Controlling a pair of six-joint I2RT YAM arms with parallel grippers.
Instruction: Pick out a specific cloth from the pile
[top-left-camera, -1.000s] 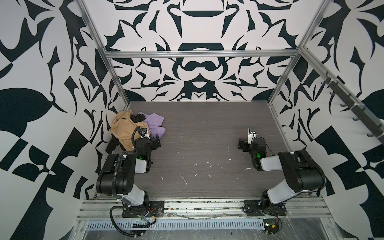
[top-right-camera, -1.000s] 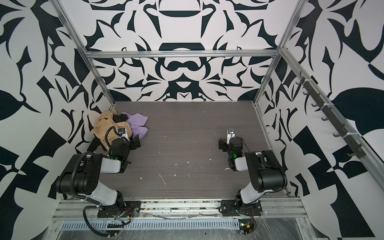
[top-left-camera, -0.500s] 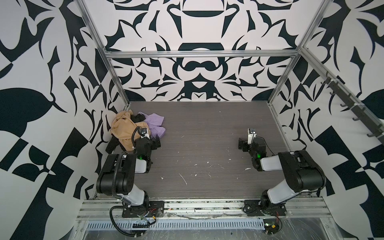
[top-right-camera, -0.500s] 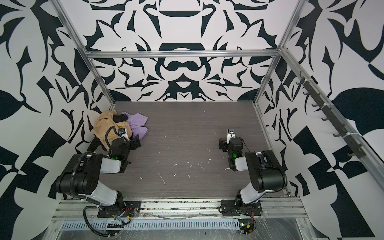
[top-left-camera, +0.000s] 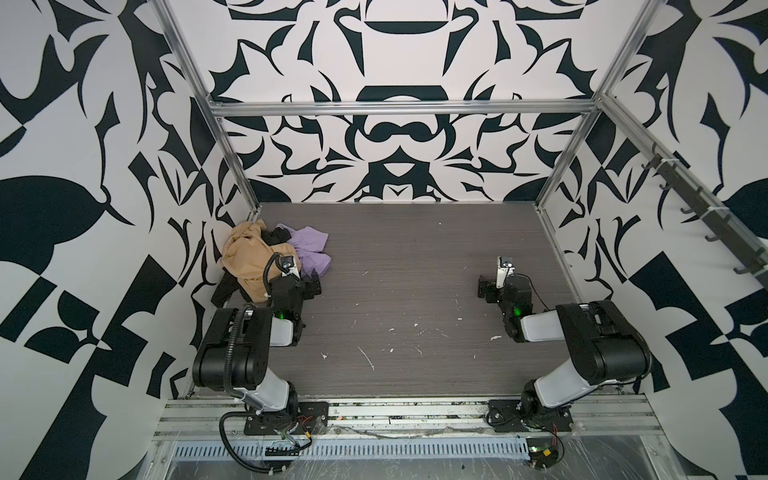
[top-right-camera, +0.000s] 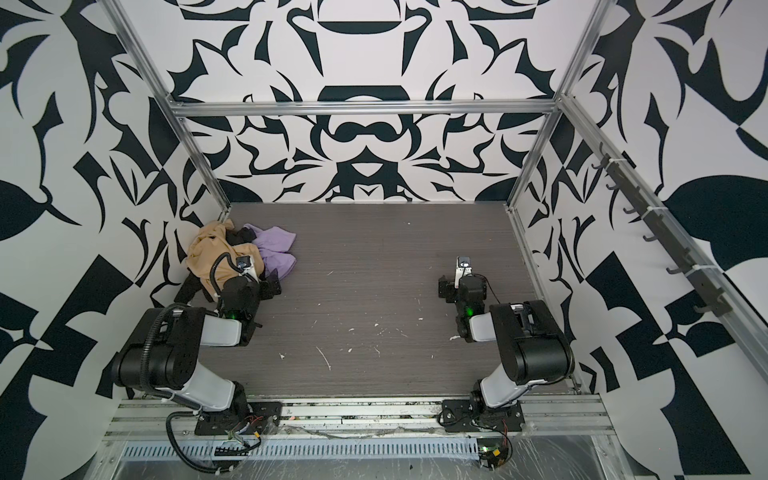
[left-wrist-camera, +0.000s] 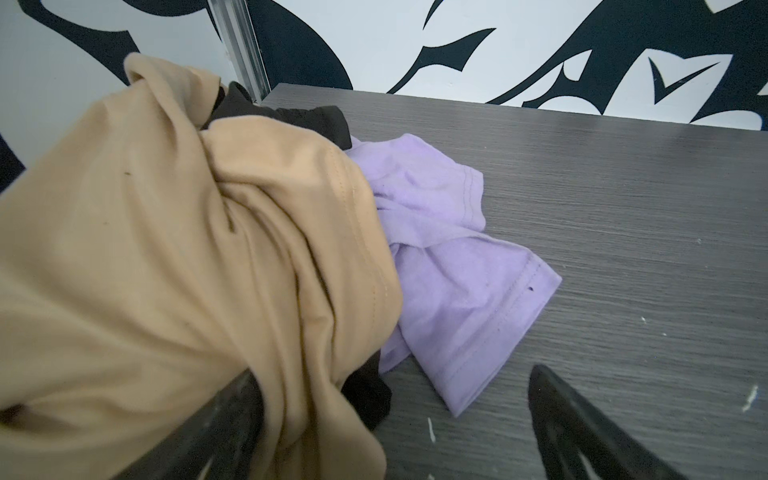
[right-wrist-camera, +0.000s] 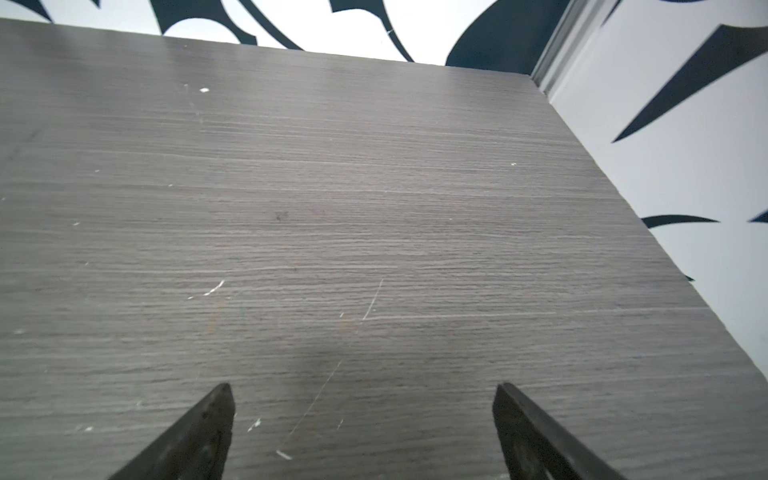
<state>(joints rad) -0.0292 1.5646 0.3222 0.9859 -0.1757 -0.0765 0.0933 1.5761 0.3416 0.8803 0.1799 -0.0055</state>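
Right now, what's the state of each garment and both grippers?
Tan-beige fabric garment: bunched, topping the pile in the corner.
Light lavender-purple fabric garment: crumpled on the grey wood-grain table, partly under the tan one, not gripped.
Black fabric garment: mostly buried, edges showing.
Left gripper: jaws open, empty, at the pile's edge.
Right gripper: jaws open, empty, above the table.

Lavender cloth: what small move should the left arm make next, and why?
Probably ease the open left end effector forward and slightly away from the tan garment, so it straddles the free hem of the lavender cloth. That hem lies on the table just ahead of the fingers, while one finger is up against tan fabric that a grip here might catch.
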